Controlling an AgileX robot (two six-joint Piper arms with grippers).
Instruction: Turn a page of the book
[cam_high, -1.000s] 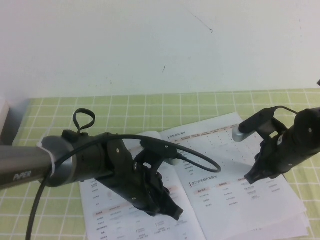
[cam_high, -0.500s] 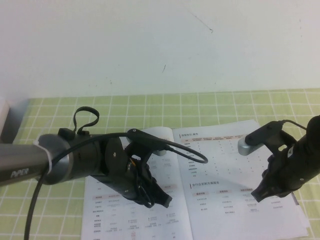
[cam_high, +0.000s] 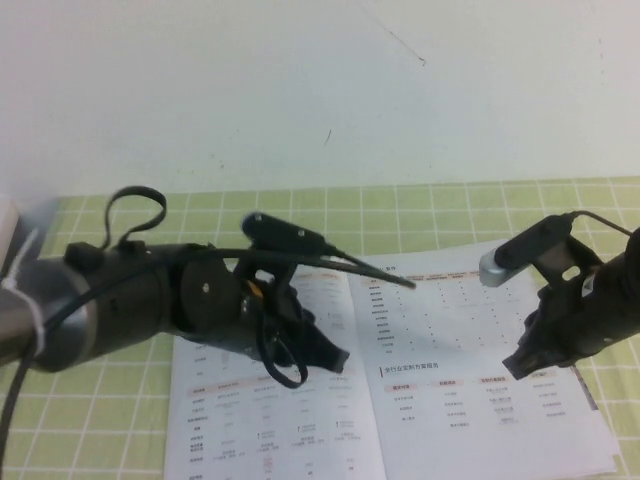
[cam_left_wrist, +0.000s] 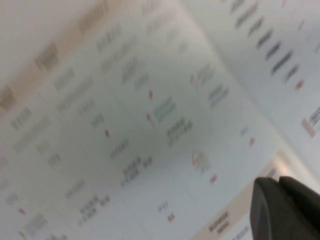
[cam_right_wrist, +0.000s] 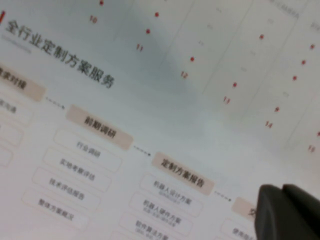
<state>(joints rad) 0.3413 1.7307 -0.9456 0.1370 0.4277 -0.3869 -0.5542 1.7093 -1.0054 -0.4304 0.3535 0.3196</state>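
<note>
The book (cam_high: 450, 400) lies open on the table, both white leaves showing small tables with orange headings. The turned page (cam_high: 240, 430) lies flat as the left leaf. My left gripper (cam_high: 336, 360) hangs just over that leaf near the spine, shut and holding nothing; in the left wrist view its dark fingertips (cam_left_wrist: 280, 205) are pressed together above the printed sheet (cam_left_wrist: 150, 115). My right gripper (cam_high: 518, 366) hovers over the right leaf, also shut and empty, with its tips (cam_right_wrist: 285, 210) together above a flow chart (cam_right_wrist: 100, 125).
A green checked cloth (cam_high: 420, 205) covers the table in front of a white wall. Edges of other thin sheets (cam_high: 603, 440) stick out under the book at the right. A pale object (cam_high: 8, 235) sits at the far left edge.
The left arm has drawn back and to the left, its gripper rising off the left leaf. The book now lies flat and square. The right gripper lifted.
</note>
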